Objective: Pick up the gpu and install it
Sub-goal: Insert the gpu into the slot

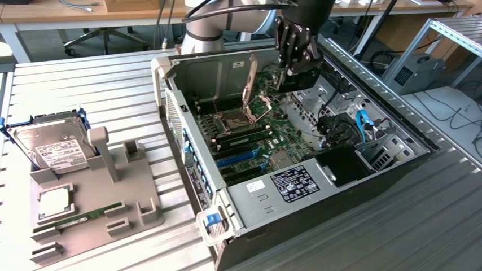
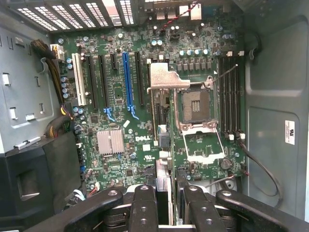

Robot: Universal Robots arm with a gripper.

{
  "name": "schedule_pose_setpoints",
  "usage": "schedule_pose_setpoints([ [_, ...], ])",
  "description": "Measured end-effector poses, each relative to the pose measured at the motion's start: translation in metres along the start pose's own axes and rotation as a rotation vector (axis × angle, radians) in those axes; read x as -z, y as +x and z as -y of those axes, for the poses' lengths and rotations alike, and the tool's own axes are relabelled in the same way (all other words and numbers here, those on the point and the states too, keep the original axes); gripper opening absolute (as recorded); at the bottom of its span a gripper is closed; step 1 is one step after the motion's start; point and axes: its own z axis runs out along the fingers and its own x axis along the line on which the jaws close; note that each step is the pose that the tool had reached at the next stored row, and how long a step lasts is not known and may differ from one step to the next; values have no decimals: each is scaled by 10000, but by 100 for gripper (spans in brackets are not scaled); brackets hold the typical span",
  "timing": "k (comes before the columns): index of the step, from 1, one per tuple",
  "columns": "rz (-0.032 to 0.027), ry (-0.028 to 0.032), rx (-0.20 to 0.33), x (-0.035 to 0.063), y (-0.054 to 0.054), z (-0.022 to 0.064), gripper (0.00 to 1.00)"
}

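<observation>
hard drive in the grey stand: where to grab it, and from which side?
Pinch the hard drive across its thin thickness at the top edge, coming from above. It stands leaning in the grey stand, label face out. Its bottom sits in the stand and blue rails run along its sides, so the top is probably the only free edge.

Exterior: high, oblique, far. Wrist: close above motherboard [image 2: 145, 121], shared.
</observation>
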Motion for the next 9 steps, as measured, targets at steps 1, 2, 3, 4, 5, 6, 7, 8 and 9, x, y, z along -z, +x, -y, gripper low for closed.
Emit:
schedule_pose_setpoints([
  [1,1,0,-1,-1,1,-1,27],
  [2,2,1,0,-3,3,-2,27],
  [3,3,1,-1,-4,7,-3,27],
  [4,1,0,-1,-4,11,-4,27],
  [5,1,0,-1,-4,13,-4,27],
  [6,1,0,-1,-4,16,-5,27],
  [7,2,0,-1,-5,18,-6,27],
  [8,1,0,-2,-6,20,-6,27],
  [9,1,0,-1,-7,23,-7,27],
])
